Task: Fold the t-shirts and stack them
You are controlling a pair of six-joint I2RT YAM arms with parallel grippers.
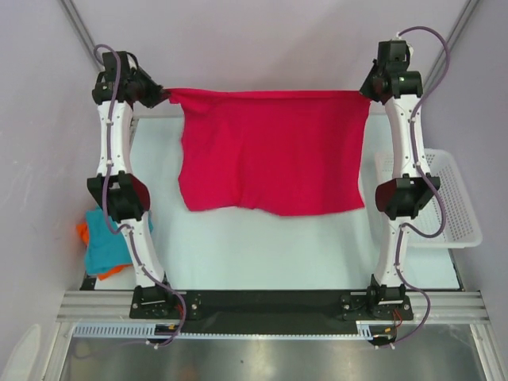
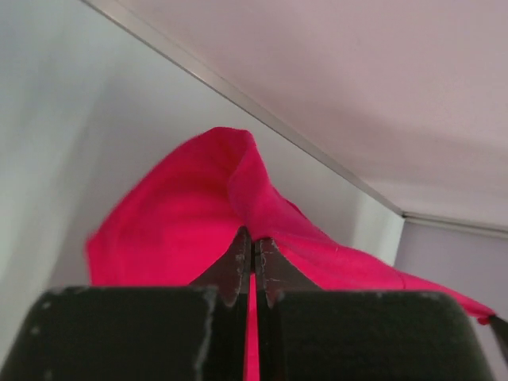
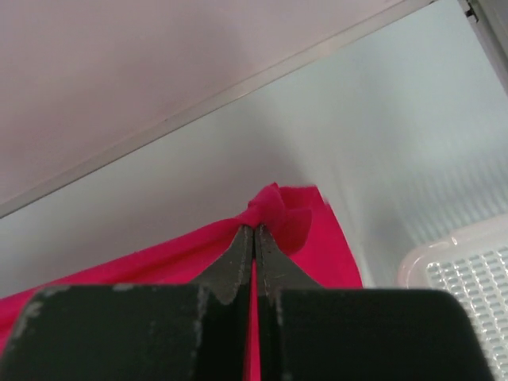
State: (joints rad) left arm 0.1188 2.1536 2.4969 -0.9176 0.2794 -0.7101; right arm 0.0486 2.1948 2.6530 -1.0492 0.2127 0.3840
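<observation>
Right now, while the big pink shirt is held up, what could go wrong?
The left fingers and right fingers each pinch only a small bunch at a top corner of the pink shirt, so one corner might slip and it would drop crooked. Its bottom edge hangs uneven, so laying it down may leave wrinkles.

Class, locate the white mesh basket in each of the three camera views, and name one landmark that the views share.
Top external: the white mesh basket sits at the right edge, about mid-height.
Left wrist: not in it.
Right wrist: the basket fills the bottom right corner.
Shared landmark: the crimson t-shirt, visible in all three views.
</observation>
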